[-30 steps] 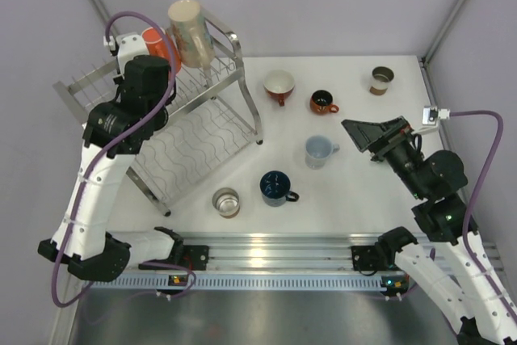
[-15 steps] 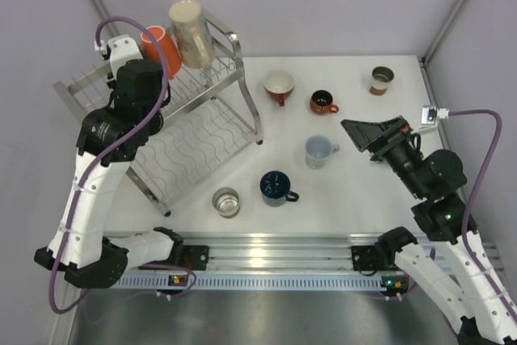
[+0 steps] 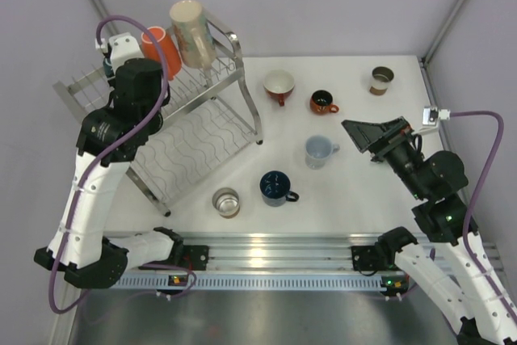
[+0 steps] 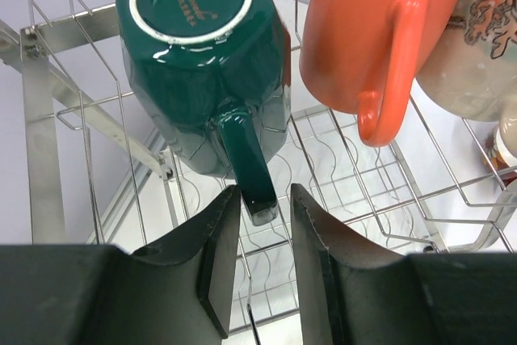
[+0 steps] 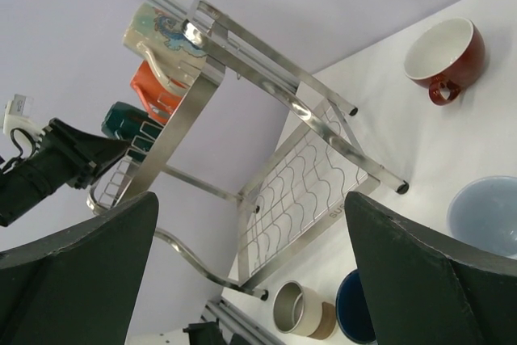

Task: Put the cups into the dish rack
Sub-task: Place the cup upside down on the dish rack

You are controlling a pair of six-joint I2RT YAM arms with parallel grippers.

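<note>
Steel-coloured cup [image 3: 226, 202]: nearest the arm bases, upright on the table [image 3: 355, 199], just off the rack's front corner; not loaded.
Navy cup [image 3: 276, 187]: just right of it, upright; not loaded.
Pale blue cup [image 3: 320, 151]: a little further back, upright.
Right end effector [image 3: 361, 138]: fingers spread wide on nothing, hovering just right of the pale blue cup; unmoved over the last second.
Far cups: a red cup [image 3: 279, 85], a brown mug [image 3: 323, 103] and a small brown cup [image 3: 381, 80] wait at the back of the table.
Dish rack [image 3: 194, 145]: on the table's left; lower tier bare, upper tier carrying three cups.
Left end effector [image 4: 262, 195]: at the upper tier's left end; its fingers have just parted and stand apart either side of the teal handle, with a gap on each side.
Dark teal mug [image 4: 202, 78]: upside down on the upper tines, handle hanging between those fingers; apparently released.
Orange mug [image 4: 363, 30]: inverted just beside it.
Tall beige cup [image 3: 191, 34]: beyond the orange, at the tier's right end.
Meaning: the third cup looks delivered; six remain on the table.
</note>
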